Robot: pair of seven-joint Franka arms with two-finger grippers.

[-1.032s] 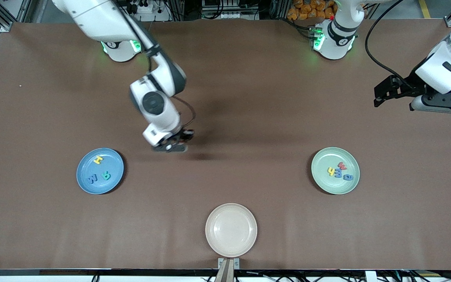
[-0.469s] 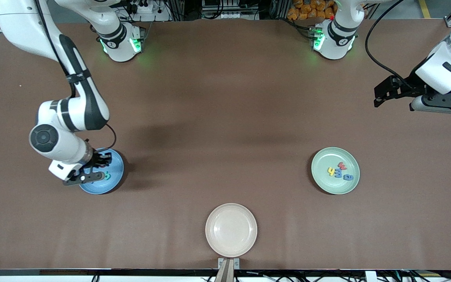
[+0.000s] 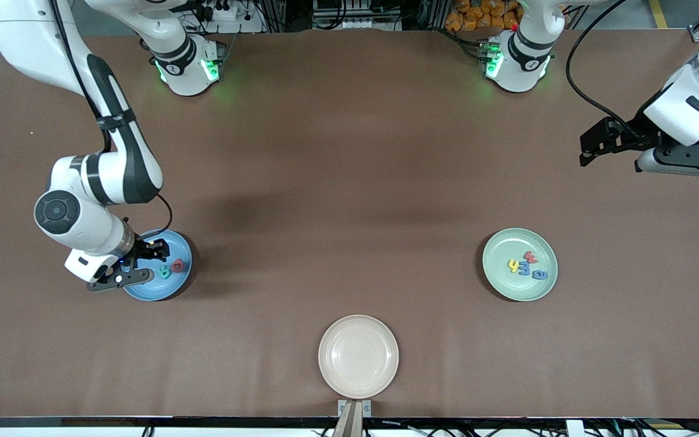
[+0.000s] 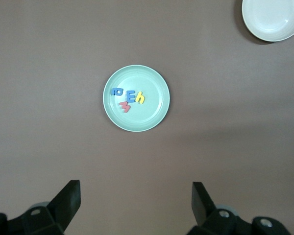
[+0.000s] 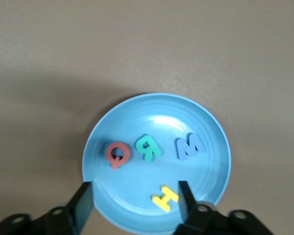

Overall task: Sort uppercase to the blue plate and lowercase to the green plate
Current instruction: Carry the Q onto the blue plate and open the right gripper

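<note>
The blue plate [image 3: 161, 290] lies toward the right arm's end of the table. In the right wrist view the blue plate [image 5: 157, 117] holds all the uppercase letters: red Q [image 5: 117, 154], teal R [image 5: 147, 147], blue W [image 5: 190, 146] and yellow H [image 5: 165, 198]. My right gripper [image 3: 156, 250] hangs open and empty low over this plate, as the right wrist view [image 5: 134, 200] shows. The green plate [image 3: 507, 285] holds the lowercase letters: yellow h [image 4: 140, 98], blue m [image 4: 131, 96], blue g [image 4: 117, 91] and red w [image 4: 124, 105]. My left gripper [image 3: 586, 152] waits open, high over the table's left-arm end.
A cream plate [image 3: 358, 356] stands empty near the table's front edge, between the two coloured plates. It also shows in the left wrist view [image 4: 274, 19]. The two arm bases stand along the back edge of the brown table.
My right arm swung from over the table's middle to the blue plate. The red Q now lies in the plate beside the teal R. The left arm has not moved.
</note>
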